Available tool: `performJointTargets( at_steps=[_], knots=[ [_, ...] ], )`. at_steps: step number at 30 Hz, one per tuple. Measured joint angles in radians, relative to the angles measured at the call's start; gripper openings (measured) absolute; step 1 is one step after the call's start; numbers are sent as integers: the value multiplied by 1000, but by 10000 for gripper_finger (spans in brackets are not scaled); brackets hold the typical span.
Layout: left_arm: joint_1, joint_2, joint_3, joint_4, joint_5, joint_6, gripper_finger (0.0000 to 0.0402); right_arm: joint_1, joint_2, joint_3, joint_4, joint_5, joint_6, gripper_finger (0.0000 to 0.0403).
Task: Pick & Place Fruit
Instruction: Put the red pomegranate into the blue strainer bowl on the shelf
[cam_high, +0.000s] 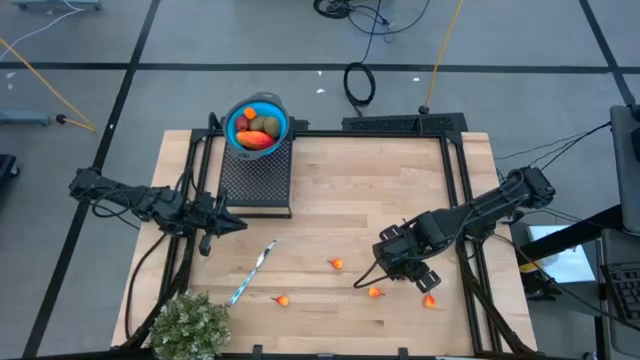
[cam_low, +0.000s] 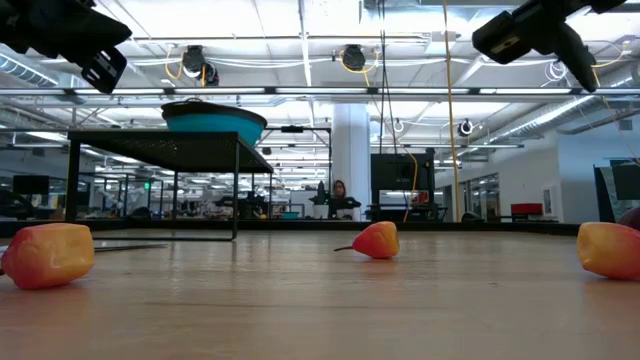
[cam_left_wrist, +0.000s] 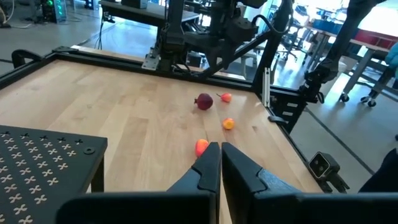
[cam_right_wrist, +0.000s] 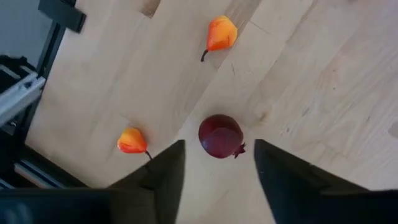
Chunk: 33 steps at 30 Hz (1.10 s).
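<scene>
A dark red ball (cam_right_wrist: 221, 135) rests on the wooden table. My right gripper (cam_right_wrist: 219, 145) is open and hovers above it, one finger on either side, apart from it. In the high view my right gripper (cam_high: 400, 262) hides the ball. Tiny orange bits lie around: one (cam_high: 337, 264), another (cam_high: 285, 300), a third (cam_high: 375, 292) and one more (cam_high: 430, 300). A blue bowl (cam_high: 258, 125) on a black perforated stand holds the long red-orange piece and olive-brown ovals. My left gripper (cam_high: 235, 224) is shut and waits beside the stand.
A blue-handled knife (cam_high: 255, 270) lies left of the table's middle. A bushy green plant (cam_high: 190, 325) stands at the near left corner. The black stand (cam_high: 255, 180) occupies the far left. A black frame (cam_high: 455, 180) borders the table. Bare wood lies between the arms.
</scene>
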Motion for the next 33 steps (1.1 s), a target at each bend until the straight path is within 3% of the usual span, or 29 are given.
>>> performJointTargets(
  at_steps=[6,11,16,21,33],
  knots=[
    [0,0,0,0,0,-20,16,0,0,-8,11,5,-152,256],
    [0,0,0,0,1,-23,3,0,0,-70,55,6,-265,292],
    [0,0,0,0,1,-37,11,2,1,-168,129,15,-367,296],
    [0,0,0,0,1,-51,20,1,1,-261,206,90,-467,290],
    [0,0,0,0,1,-48,4,2,1,-393,363,80,-552,289]
  ],
)
